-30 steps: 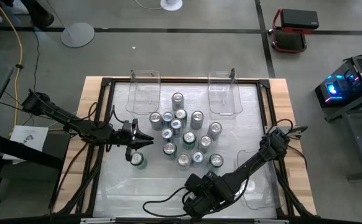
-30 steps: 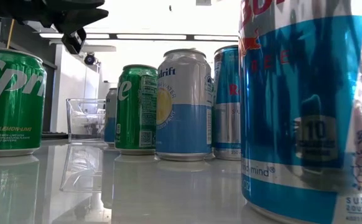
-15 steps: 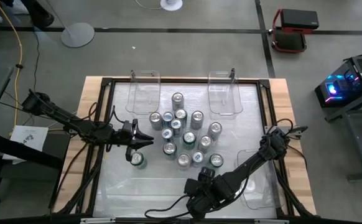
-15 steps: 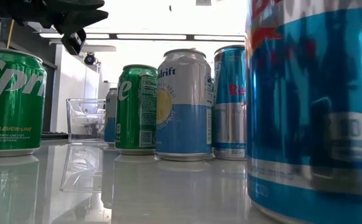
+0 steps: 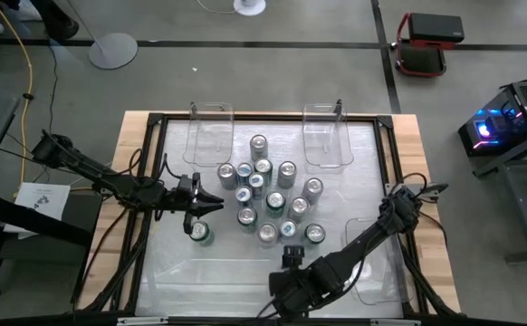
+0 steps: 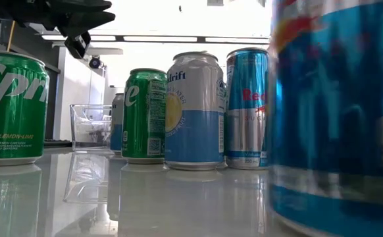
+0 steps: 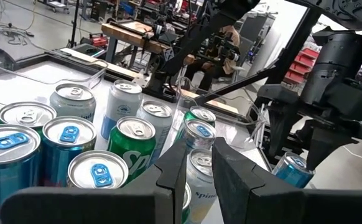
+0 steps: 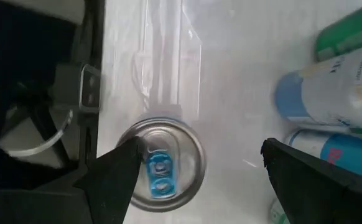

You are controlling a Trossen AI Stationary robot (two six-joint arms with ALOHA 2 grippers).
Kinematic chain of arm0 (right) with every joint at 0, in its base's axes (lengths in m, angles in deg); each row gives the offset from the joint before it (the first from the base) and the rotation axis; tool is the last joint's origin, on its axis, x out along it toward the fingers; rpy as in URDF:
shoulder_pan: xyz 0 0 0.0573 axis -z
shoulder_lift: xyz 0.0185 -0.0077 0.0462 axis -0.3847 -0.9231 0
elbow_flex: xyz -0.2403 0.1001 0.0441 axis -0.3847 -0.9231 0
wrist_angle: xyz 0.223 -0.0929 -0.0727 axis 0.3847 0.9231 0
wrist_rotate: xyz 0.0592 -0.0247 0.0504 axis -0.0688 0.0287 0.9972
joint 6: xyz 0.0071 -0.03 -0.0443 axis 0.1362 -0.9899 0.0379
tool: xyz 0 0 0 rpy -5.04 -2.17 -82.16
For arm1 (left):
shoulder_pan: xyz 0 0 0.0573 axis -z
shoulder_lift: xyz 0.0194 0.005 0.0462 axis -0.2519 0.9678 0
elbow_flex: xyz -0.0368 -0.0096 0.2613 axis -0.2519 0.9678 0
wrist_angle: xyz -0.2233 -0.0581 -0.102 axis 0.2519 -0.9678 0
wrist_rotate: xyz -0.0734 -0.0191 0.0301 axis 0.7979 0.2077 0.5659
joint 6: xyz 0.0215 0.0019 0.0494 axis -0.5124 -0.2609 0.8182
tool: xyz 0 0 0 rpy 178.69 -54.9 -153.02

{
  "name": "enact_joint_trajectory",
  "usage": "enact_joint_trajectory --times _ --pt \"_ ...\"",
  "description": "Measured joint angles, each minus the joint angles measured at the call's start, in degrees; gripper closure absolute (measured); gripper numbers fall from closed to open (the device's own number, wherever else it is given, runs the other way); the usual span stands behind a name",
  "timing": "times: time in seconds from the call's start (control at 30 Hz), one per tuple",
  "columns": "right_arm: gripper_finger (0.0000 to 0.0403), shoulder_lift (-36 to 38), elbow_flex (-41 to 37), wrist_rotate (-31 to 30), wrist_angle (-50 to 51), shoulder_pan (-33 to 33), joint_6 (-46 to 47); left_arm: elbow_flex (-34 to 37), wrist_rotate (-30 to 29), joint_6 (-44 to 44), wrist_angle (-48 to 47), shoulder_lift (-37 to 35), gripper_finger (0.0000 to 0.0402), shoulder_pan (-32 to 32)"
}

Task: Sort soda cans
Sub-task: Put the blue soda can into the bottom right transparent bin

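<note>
Take the cluster of soda cans [image 5: 268,201] in the middle of the table [image 5: 182,272] as your landmark. Your right gripper [image 5: 291,256] sits on the near side of that cluster, just clear of its nearest row, with its fingers [image 8: 116,177] spread wide. In the right wrist view a blue-tabbed can [image 8: 162,167] stands upright below the gripper, close against one finger and off-centre in the gap, while the other finger is well away from it; you cannot tell from these views whether the near finger touches it. More cans of the cluster lie just beyond the far finger.

Your left gripper [image 5: 216,205] hovers at the cluster's left edge, its fingers [image 7: 171,174] drawn nearly together with only a narrow slit between them and nothing pinched. A lone green can [image 5: 198,232] stands apart from the cluster, just on the near side of that gripper's tip. Two clear bins [image 5: 211,134] sit beyond the cluster's far side.
</note>
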Motion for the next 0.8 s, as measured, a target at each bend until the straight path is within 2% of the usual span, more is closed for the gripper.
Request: enact_joint_trajectory --times 0.3,0.5,0.8 --pt "0.0077 1.1 0.0 -2.6 0.9 -0.9 -0.3 0.0 -0.1 0.0 0.0 0.0 0.0337 0.0" --pt "0.0077 3.5 0.0 -2.8 0.6 -1.6 8.9 0.0 -0.1 -0.4 -0.2 0.0 0.0337 0.0" --pt "0.0077 3.1 0.0 -2.0 -5.8 -5.3 19.2 0.0 -0.2 -0.4 -1.0 0.0 0.0337 0.0"
